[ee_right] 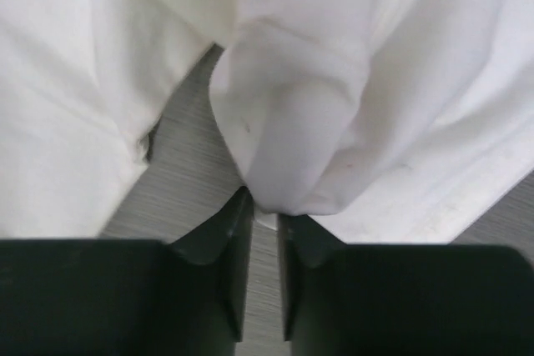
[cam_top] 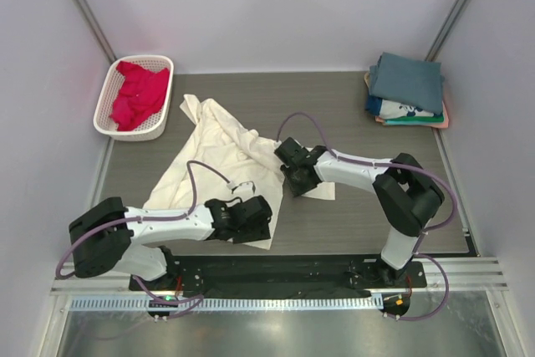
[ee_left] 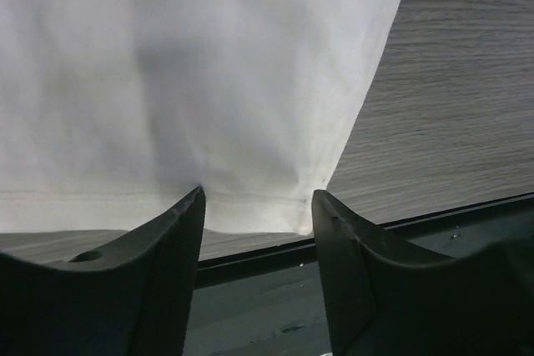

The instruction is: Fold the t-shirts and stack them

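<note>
The large cream t-shirt (cam_top: pixel 217 152) lies rumpled and spread on the grey table. My left gripper (cam_top: pixel 259 227) is open at the shirt's near right corner; in the left wrist view (ee_left: pixel 257 193) the hem (ee_left: pixel 250 206) lies just past the fingertips. My right gripper (cam_top: pixel 292 171) is at the shirt's right edge, shut on a bunched fold of cream cloth (ee_right: pixel 292 122), with the jaws (ee_right: pixel 264 206) nearly closed. The crimson-pink t-shirt (cam_top: pixel 138 94) lies in the basket. The folded stack (cam_top: pixel 407 79) at the back right has slate-blue on top, with white printed (cam_top: pixel 410 109), green and pink below.
The white lattice basket (cam_top: pixel 159 60) stands at the back left corner. A black mounting rail (cam_top: pixel 276 269) runs along the table's near edge, also in the left wrist view (ee_left: pixel 417 223). Light walls and metal posts enclose the table.
</note>
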